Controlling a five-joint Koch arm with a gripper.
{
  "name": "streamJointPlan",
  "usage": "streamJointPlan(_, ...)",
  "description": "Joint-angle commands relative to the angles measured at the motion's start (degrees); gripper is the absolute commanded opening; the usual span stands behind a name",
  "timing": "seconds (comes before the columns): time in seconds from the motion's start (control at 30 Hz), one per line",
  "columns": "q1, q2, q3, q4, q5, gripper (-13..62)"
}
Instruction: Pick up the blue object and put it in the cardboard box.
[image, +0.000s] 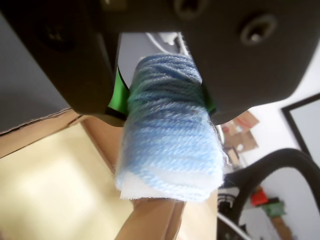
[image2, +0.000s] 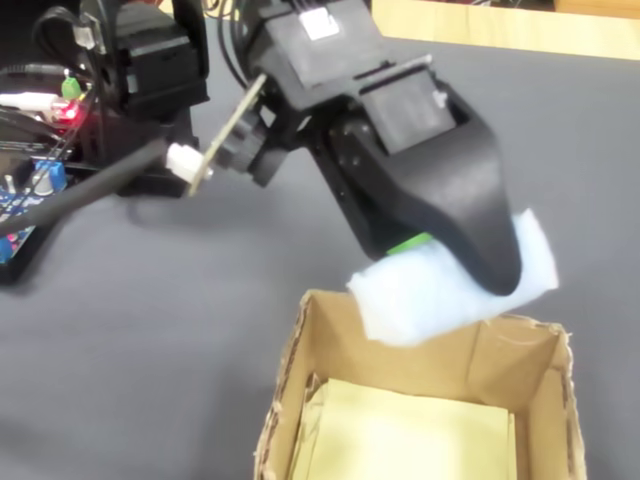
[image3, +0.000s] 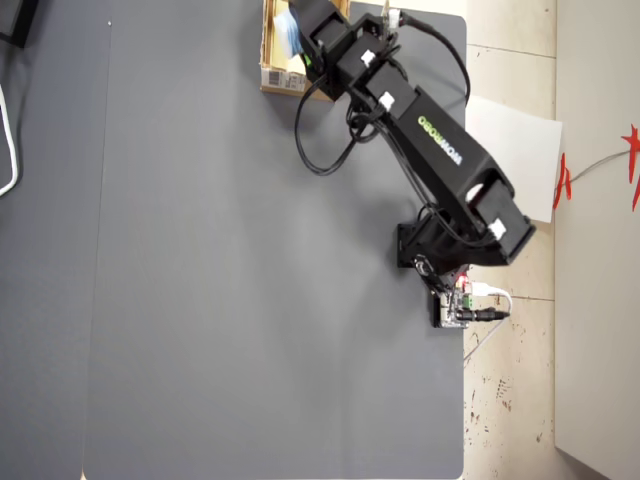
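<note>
The blue object, a fuzzy pale-blue yarn roll on a white core, fills the middle of the wrist view. My gripper is shut on it, its black jaws with green pads pressing on both sides. In the fixed view the gripper holds the roll in the air just above the far rim of the open cardboard box, whose yellowish inside shows below. From overhead the roll hangs over the box at the table's top edge. The box's floor also lies below the roll in the wrist view.
A grey mat covers the table. The arm's base and a circuit board sit at the mat's right edge in the overhead view. Wires and electronics lie at the left of the fixed view.
</note>
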Motion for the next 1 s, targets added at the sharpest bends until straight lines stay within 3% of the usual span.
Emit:
streamJointPlan(0.0, 1.58, 0.18, -6.77, 5.1, -1.58, 19.1)
streamJointPlan(0.33, 1.85, -0.53, -8.96, 8.7, -0.79, 34.0)
streamJointPlan(0.6, -1.85, 2.37, -8.44, 7.29, 3.6, 34.1)
streamJointPlan(0.97, -19.6, 16.0, 2.46, 3.96, 3.52, 34.2)
